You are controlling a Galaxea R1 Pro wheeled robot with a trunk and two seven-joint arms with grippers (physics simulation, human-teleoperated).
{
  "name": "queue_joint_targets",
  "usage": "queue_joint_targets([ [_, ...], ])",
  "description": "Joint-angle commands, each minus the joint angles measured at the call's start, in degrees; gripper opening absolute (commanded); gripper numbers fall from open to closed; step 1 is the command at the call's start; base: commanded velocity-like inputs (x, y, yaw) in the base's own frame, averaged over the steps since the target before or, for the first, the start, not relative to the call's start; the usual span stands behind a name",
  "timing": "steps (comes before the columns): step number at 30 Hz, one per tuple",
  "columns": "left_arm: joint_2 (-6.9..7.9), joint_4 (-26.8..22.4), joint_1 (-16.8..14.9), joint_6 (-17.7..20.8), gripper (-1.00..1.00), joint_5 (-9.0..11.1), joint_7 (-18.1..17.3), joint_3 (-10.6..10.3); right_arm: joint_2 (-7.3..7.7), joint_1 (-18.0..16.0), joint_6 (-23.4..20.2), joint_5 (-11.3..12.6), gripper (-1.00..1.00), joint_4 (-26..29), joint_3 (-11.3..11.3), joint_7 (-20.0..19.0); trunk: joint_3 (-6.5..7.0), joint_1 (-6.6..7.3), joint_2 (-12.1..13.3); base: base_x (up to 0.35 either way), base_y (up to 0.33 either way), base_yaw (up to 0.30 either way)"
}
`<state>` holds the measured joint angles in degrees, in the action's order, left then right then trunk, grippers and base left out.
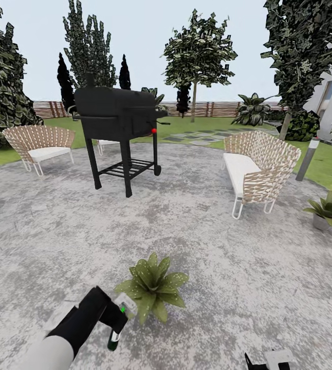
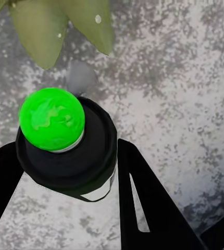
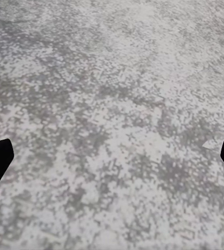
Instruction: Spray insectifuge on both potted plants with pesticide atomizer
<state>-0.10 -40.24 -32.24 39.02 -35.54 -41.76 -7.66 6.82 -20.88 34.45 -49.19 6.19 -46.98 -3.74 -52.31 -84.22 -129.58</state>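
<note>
Gripping the spray bottle [image 1: 118,322] between its two black fingers, the left gripper [image 1: 115,319] holds it just beside the near potted plant [image 1: 153,288] on the grey patio [image 1: 197,241]; the left wrist view shows the bottle's green spot [image 2: 52,119] with leaves [image 2: 60,26] right past it. The right gripper [image 3: 112,156] hangs over bare paving with its fingers spread wide and nothing between them. The second potted plant [image 1: 328,210] sits well apart, beside the wicker sofa [image 1: 258,167]. A black grill [image 1: 117,128] stands further back.

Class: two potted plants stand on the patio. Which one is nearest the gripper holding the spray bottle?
The potted plant at the view's bottom centre, right beside the left gripper with the atomizer. The other plant stands far right, by the sofa.
</note>
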Motion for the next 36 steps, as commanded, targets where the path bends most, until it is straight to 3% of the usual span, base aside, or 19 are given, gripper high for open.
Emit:
queue_joint_targets([
  [1,0.03,0.0,0.1,0.0,-1.00,-0.6,-0.5,0.0,0.00,0.0,0.2,-0.1,1.00,0.0,-0.5,-0.4,-0.06,0.01,0.0,0.000,0.000,0.000],
  [7,1.30,3.8,0.5,0.1,-1.00,-0.6,0.0,0.1,0.00,0.0,0.2,-0.1,1.00,0.0,-0.5,-0.4,-0.06,0.01,0.0,0.000,0.000,0.000],
  [24,1.33,4.8,0.4,0.9,-1.00,-1.0,0.1,0.1,-0.04,0.0,0.2,-0.1,1.00,0.0,-0.5,-0.4,-0.50,0.01,0.0,0.062,0.000,0.000],
  [36,0.89,3.9,-0.3,1.9,-1.00,-1.0,0.1,0.0,-0.02,0.0,0.2,-0.1,1.00,0.0,-0.5,-0.4,-2.71,-2.62,-4.8,0.000,0.000,0.000],
])
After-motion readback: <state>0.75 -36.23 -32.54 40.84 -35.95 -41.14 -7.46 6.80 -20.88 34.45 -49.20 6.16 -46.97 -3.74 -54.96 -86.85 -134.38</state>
